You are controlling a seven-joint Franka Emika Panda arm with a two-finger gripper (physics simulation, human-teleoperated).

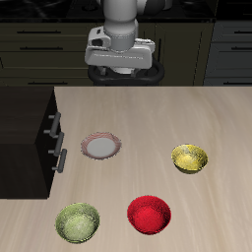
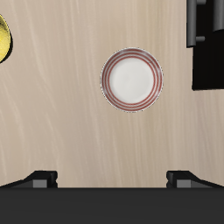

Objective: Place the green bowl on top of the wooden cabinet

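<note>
The green bowl point(image 1: 78, 221) sits upright near the table's front edge, beside the red bowl point(image 1: 149, 214). The wooden cabinet point(image 1: 28, 138), very dark with grey bar handles, stands at the table's side, and part of it shows in the wrist view point(image 2: 208, 52). My gripper point(image 1: 123, 75) hangs high over the back of the table, far from the green bowl. It is open and empty, and its fingertips point(image 2: 39, 179) stand wide apart. The green bowl is out of the wrist view.
A white plate with a red rim point(image 1: 101, 147) lies below the gripper, near the cabinet, and also shows in the wrist view point(image 2: 131, 79). A yellow bowl point(image 1: 190, 157) sits farther from the cabinet; its edge shows in the wrist view point(image 2: 3, 39).
</note>
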